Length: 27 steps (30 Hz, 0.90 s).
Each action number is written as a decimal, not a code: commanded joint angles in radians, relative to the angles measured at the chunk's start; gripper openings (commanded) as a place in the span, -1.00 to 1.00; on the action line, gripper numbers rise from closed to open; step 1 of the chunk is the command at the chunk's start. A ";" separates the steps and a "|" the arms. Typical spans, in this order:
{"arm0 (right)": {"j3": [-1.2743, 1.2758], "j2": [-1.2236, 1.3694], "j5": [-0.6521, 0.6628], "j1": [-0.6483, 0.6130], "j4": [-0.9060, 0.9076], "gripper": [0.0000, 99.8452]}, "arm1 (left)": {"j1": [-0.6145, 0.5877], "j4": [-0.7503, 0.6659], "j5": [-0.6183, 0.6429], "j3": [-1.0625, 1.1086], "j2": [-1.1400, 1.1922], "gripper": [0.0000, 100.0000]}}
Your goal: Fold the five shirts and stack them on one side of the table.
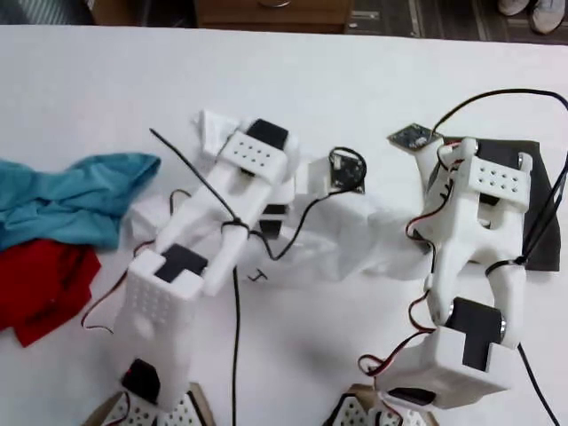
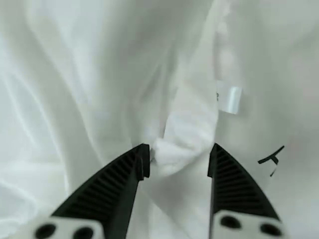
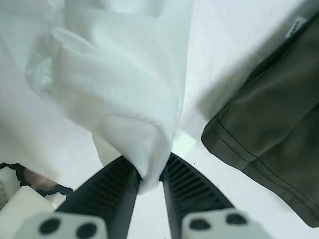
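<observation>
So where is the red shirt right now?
In the high view, the red shirt lies at the left edge of the table, touching the teal shirt just beyond it.

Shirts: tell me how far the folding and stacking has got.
Done, it seems: one dark shirt lies flat at the right side of the table, apparently folded. In hand: the white shirt, pinched by the right gripper, with the left gripper open around a bunch of it. Left: the teal shirt and red shirt lie crumpled at the left edge. No stack yet.
</observation>
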 commanded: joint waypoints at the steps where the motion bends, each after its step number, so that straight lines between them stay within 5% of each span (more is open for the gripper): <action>1: -0.003 -0.051 -0.003 0.012 -0.002 -0.96 | 0.011 0.057 0.002 -0.067 -0.005 -0.57; 13: -0.002 -0.051 -0.003 0.012 0.002 -0.96 | 0.037 0.089 0.000 -0.107 -0.009 -0.57; 27: -0.002 -0.051 -0.003 0.008 0.025 -0.96 | 0.009 0.209 -0.207 -0.234 0.092 -0.57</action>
